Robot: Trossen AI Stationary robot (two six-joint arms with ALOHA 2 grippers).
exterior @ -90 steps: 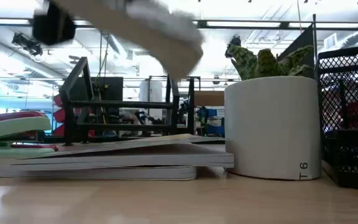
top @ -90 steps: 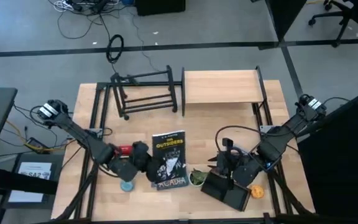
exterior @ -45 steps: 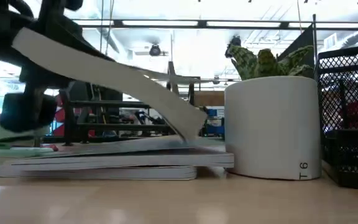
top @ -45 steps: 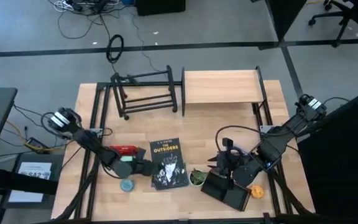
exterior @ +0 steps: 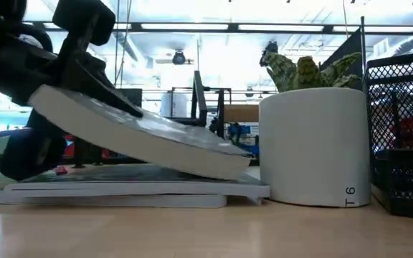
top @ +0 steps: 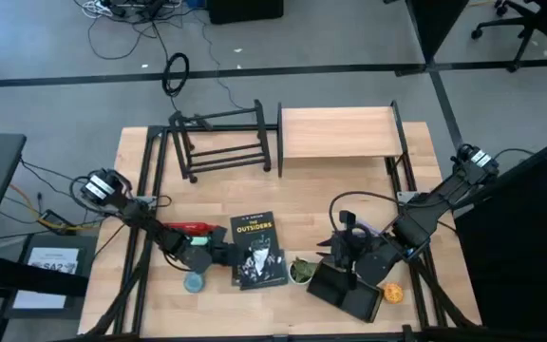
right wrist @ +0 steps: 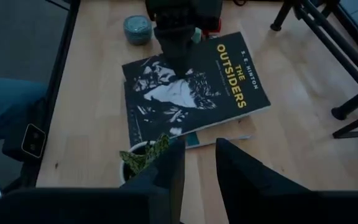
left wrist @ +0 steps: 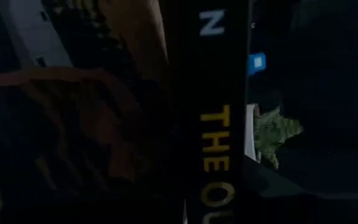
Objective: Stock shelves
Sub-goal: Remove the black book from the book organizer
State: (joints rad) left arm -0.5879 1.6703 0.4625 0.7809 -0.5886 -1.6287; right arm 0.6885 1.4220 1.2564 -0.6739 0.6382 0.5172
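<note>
A black paperback, "The Outsiders" [top: 258, 250], is tilted over a flat book [exterior: 120, 192] lying on the table. Its left side is raised. My left gripper [top: 218, 253] is shut on that side. My right gripper [right wrist: 197, 177] waits open and holds nothing; it hovers right of the book, above a potted plant [top: 301, 272]. At the far side stand the shelves: a black metal-tube rack [top: 221, 142] and a wood-board shelf [top: 338, 133], both on their feet. My left gripper pinches the book's spine edge [right wrist: 148, 59] between its two fingers, one finger [right wrist: 178, 50] lying on the front cover. It comes in about level from the table's left, across the spine. The held side is lifted; the opposite edge [exterior: 228, 166] slopes down to the flat book.
A red stapler [top: 186, 229] and a small teal round thing [top: 194, 282] lie by the left gripper. A black mesh organizer [top: 348, 290] and an orange object [top: 393, 294] sit near the front right. Bare wood lies between the book and the shelves.
My left gripper has gone down with the book. The book was lifted high above the flat book; now its right edge is down at the flat book and its tilt has lessened. The flat book's cover, seen before, is now hidden under it.
</note>
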